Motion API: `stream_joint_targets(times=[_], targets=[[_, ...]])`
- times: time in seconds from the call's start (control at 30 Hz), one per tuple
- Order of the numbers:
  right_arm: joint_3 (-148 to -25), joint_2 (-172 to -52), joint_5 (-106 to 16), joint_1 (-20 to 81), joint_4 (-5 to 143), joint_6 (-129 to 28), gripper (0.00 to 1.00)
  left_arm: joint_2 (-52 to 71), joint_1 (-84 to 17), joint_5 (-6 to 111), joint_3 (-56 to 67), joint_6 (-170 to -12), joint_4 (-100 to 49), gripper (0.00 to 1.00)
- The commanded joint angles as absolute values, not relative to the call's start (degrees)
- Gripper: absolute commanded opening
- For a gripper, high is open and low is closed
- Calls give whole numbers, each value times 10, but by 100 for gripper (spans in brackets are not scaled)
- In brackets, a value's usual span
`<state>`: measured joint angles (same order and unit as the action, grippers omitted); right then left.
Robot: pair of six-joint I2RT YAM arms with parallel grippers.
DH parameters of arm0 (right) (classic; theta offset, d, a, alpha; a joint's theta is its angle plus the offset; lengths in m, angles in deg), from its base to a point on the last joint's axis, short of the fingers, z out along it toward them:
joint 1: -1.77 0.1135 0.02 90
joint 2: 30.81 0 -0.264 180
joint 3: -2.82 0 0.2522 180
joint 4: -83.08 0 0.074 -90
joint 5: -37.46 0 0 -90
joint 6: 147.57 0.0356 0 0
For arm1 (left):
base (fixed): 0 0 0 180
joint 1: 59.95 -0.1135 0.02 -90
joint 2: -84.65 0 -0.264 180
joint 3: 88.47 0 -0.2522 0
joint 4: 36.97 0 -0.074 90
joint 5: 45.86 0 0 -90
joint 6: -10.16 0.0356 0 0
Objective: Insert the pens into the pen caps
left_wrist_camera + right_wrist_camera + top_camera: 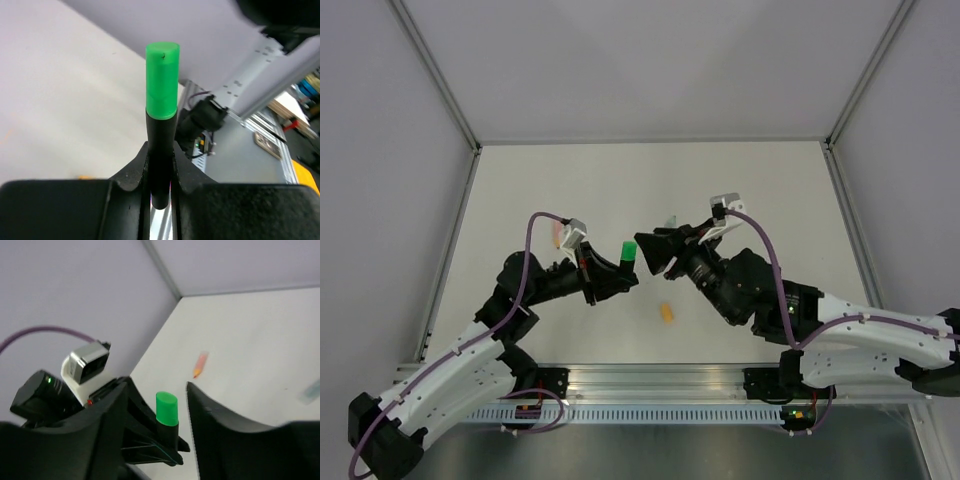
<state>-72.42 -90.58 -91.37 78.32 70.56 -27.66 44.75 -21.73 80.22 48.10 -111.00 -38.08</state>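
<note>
A black pen (pixel 160 130) wore a bright green cap (pixel 162 80) on its end. The left gripper (pixel 160 155) clamped its barrel near mid-table. The right gripper (pixel 158 386), fingers spread, flanked the capped end. An orange-yellow cap (pixel 666 314) lay at five o'clock, and a pinkish pen (pixel 200 364), possibly uncapped, at nine.

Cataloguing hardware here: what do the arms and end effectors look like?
The left arm and right arm have white lower links, black upper links and a purple cable each. The left end effector and right end effector are black, with wedge-shaped fingers.
</note>
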Motion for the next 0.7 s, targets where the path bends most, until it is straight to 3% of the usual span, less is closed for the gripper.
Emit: stream_joint_targets(times=[0.0, 0.13, 0.4, 0.63, 0.67], targets=[[-774, -879, -1063, 760, 638, -337, 62, 424, -223, 688, 490, -1105, -346, 2], [-790, -851, -1053, 730, 569, -328, 70, 353, -223, 600, 473, -1106, -270, 2], [-643, -756, -997, 727, 546, -298, 74, 54, -223, 553, 395, -1155, -274, 2], [-597, -726, -1003, 727, 540, -303, 76, -46, -224, 514, 365, -1193, -275, 3], [-594, -726, -1001, 728, 541, -304, 76, -54, -223, 507, 363, -1195, -271, 9]])
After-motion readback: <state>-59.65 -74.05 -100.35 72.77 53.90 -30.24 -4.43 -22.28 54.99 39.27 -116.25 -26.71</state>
